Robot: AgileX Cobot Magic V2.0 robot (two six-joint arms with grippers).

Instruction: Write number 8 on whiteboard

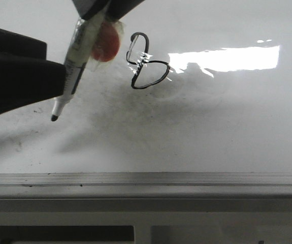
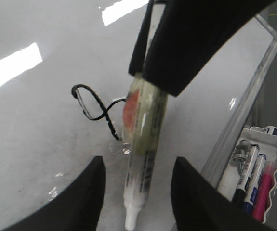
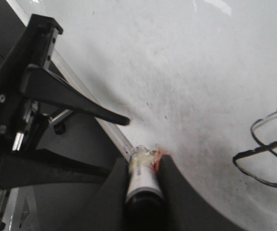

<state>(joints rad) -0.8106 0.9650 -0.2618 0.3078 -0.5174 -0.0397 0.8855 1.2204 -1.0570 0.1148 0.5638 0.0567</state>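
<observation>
Clearly, the right fingers are clamped on the one marker pen, while the left fingers stand apart and hold nothing, the pen's tip showing between them in the left wrist view. Just one number 8 is drawn on the single whiteboard, a little to the right of the pen and the right fingers in the front view, touching neither.
</observation>
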